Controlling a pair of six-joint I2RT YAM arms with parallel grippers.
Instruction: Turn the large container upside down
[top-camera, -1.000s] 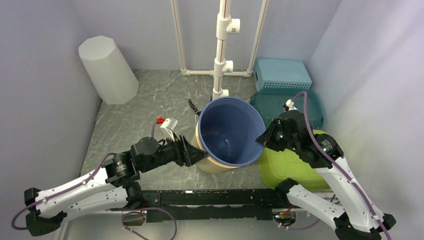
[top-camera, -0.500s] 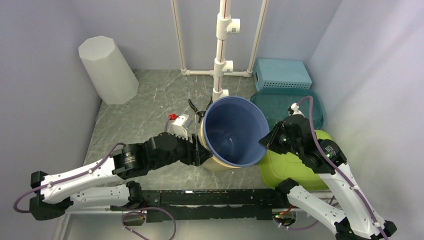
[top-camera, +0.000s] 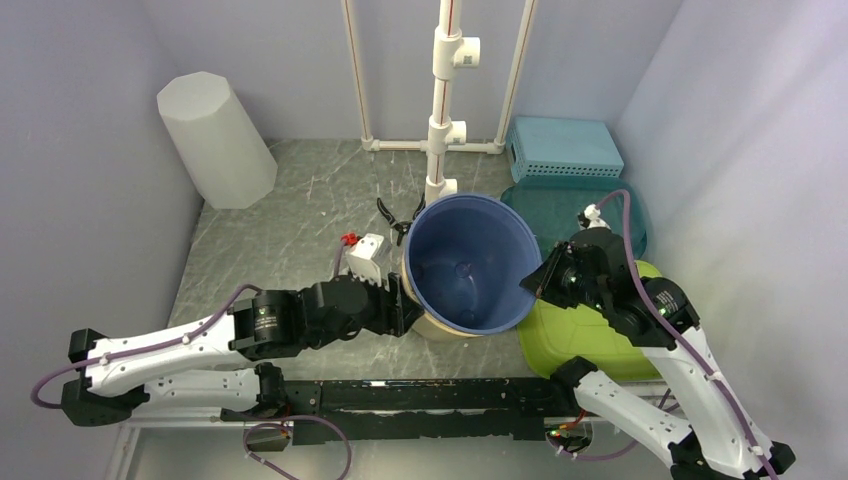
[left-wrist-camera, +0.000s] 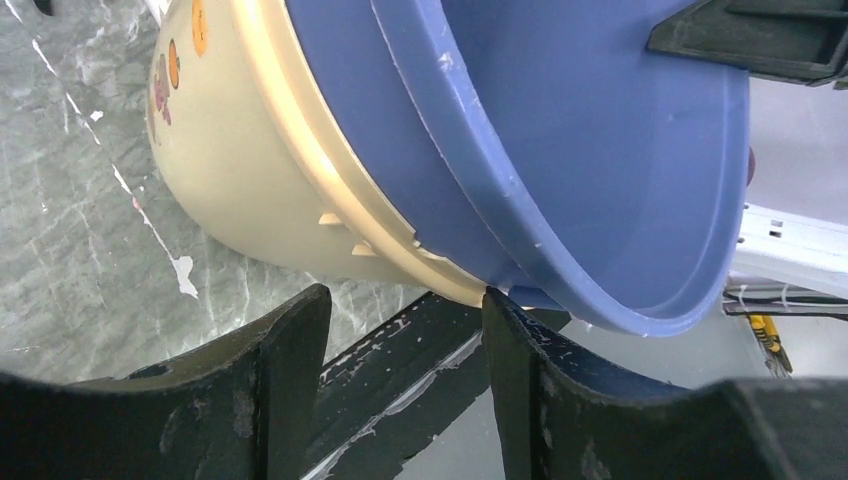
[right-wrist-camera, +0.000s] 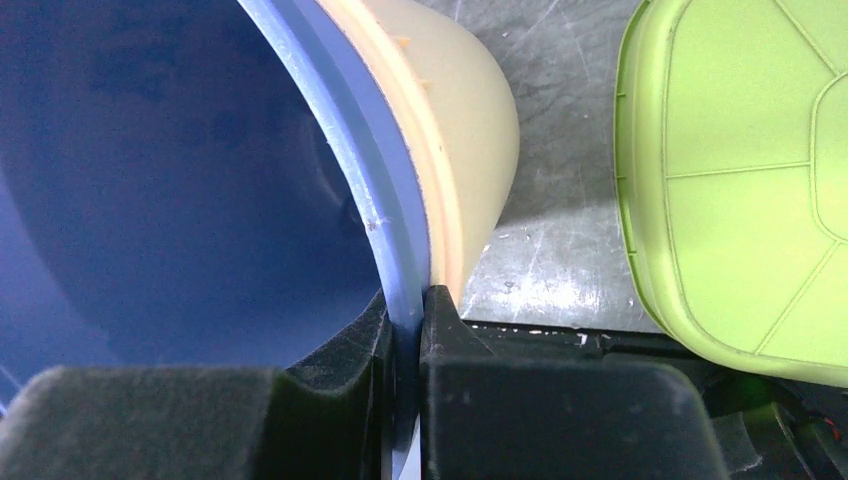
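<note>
Blue plastic marks the task's thing: one blue tub (top-camera: 465, 265), mouth up, nested in one cream bowl (top-camera: 432, 325). The pair is a little right of the middle of the worktop (top-camera: 300, 200), closer to the near edge than the far one. Its long axis runs bottom to mouth and leans slightly off upright, so the cream base shows at the near left.

The right hand (top-camera: 535, 285) is at the tub's right side. Its fingers (right-wrist-camera: 450, 330) are pinched narrow on the blue rim, one inside the tub and one outside, where the cream rim ends. The left hand (top-camera: 405, 310) comes in low from the near left. Its fingers (left-wrist-camera: 290, 360) stand apart with nothing between them; one tip is just at the cream rim and the other is clear of the wall.

Both hands are at the tub, but only the right one holds it. My reading is that the flip turns on that rim grip. The rim would have to swing over and down about a line across the mouth, while the left hand props the lower wall on the other side.

Farther out lie one green lid (top-camera: 575, 335) just right of the tub, one teal lid (top-camera: 560, 205) behind it and one teal basket (top-camera: 562, 147) at the far right corner. One white pipe stand (top-camera: 445, 100) rises at the far edge, and one white column (top-camera: 215, 140) fills the far left corner.
</note>
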